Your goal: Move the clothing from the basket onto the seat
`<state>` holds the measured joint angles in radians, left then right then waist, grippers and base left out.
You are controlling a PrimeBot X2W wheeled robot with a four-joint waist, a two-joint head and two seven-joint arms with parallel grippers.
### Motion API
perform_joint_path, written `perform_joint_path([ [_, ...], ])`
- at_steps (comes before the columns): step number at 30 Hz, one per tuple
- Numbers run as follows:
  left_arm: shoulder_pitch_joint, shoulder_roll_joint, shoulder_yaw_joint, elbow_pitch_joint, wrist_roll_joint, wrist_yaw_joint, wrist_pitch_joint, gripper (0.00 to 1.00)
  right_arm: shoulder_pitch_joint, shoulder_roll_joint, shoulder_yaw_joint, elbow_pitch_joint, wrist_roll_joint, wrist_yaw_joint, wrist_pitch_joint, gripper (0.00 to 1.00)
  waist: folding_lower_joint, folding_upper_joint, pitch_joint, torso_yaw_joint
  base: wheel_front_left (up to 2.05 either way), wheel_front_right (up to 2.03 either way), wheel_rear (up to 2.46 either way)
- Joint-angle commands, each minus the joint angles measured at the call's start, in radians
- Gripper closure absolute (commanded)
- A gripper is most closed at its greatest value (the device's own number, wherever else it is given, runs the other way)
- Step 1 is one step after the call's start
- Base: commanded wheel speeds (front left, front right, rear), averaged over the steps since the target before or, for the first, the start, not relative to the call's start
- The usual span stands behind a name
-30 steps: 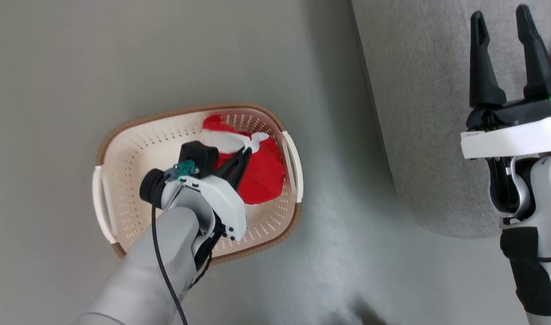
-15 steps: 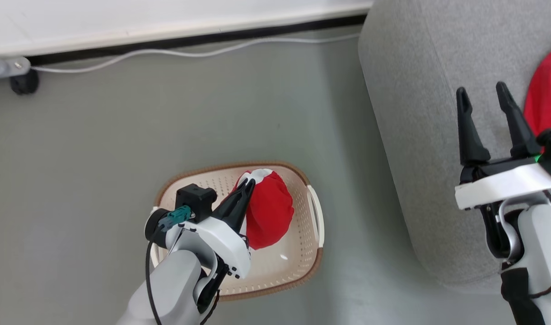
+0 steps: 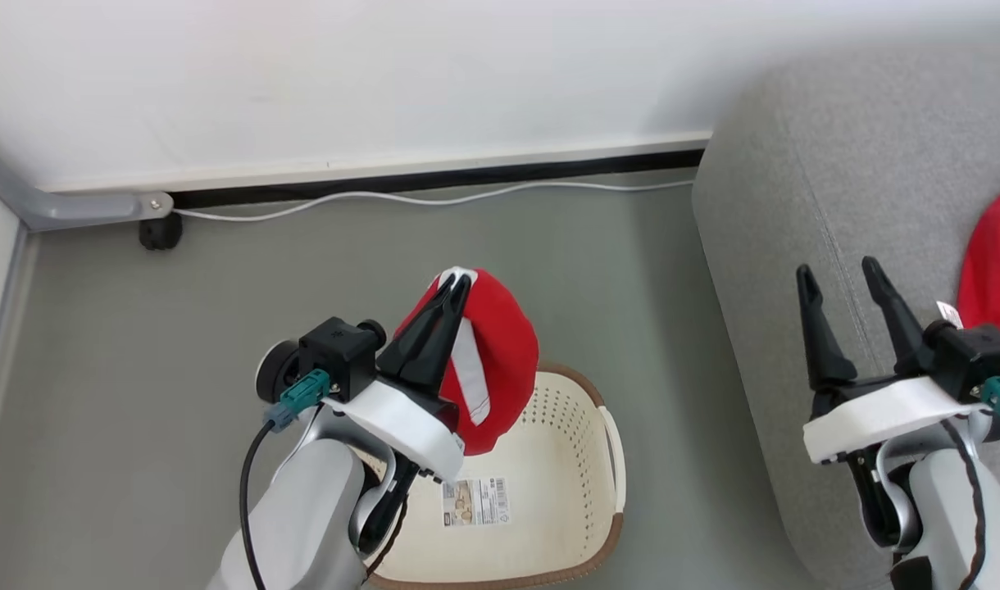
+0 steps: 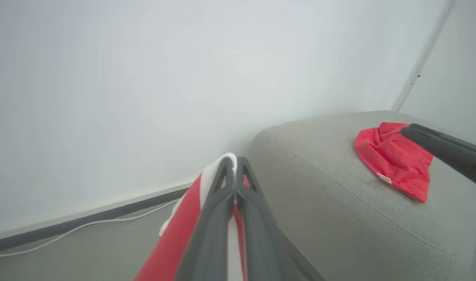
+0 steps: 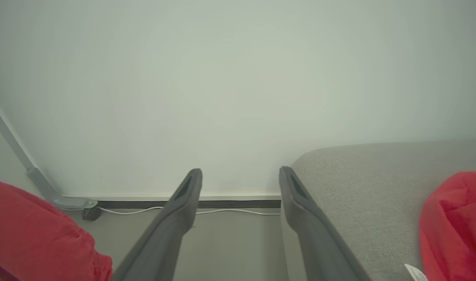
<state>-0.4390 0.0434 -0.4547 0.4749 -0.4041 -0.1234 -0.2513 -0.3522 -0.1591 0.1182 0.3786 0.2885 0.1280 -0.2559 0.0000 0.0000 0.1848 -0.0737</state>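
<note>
Left gripper pinches tight the bright red soft garment with white bands, up above the cream plastic basket with holes. Right gripper has its fingers spread apart, holding nothing, over the big grey cloth seat. A plain red garment lies on that seat.

The left arm hides part of the basket.

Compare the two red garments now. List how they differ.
Place: the trimmed garment hangs above the basket; the plain garment lies on the seat.
Hold: the left claw is shut on the trimmed garment; the plain garment lies ungripped.
Look: the trimmed garment has white bands, the plain garment a small white tag.
Both are bright red fabric.
</note>
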Motion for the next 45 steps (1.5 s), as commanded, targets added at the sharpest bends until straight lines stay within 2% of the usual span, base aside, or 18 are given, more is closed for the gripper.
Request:
perform_joint_path([
  [1,-0.018,0.008,0.035,-0.074,0.025,-0.007,-0.010,1.00,0.016,0.003,0.024,-0.010,-0.021,0.003,-0.006,0.00,0.0000,0.0000,-0.032,0.019,0.00,0.00,0.00],
  [8,-0.067,0.030,0.019,-0.198,0.051,-0.007,-0.010,1.00,0.047,0.014,0.032,0.015,-0.026,0.003,-0.006,0.00,0.0000,0.0000,-0.070,0.034,0.00,0.00,0.00],
  [16,-0.204,0.053,-0.011,-0.317,0.072,-0.007,-0.010,1.00,0.070,0.025,0.045,0.028,-0.035,0.003,-0.006,0.00,0.0000,0.0000,-0.088,0.045,0.00,0.00,0.00],
  [26,-0.283,0.048,-0.039,-0.329,0.066,-0.007,-0.010,1.00,0.063,0.029,0.073,0.012,-0.025,0.003,-0.006,0.00,0.0000,0.0000,-0.075,0.036,0.00,0.00,0.00],
  [31,-0.292,0.044,-0.043,-0.319,0.064,-0.007,-0.010,1.00,0.041,0.025,0.150,-0.094,0.027,0.003,-0.006,0.00,0.0000,0.0000,-0.054,0.031,0.00,0.00,0.00],
  [38,-0.304,0.037,-0.047,-0.308,0.069,-0.007,-0.010,1.00,0.011,-0.016,0.305,-0.250,0.101,0.003,-0.006,0.00,0.0000,0.0000,-0.030,0.036,0.00,0.00,0.00],
  [45,-0.319,0.029,-0.070,-0.308,0.070,-0.007,-0.010,1.00,-0.034,-0.042,0.386,-0.228,0.100,0.003,-0.006,0.00,0.0000,0.0000,-0.015,0.055,0.00,0.00,0.00],
])
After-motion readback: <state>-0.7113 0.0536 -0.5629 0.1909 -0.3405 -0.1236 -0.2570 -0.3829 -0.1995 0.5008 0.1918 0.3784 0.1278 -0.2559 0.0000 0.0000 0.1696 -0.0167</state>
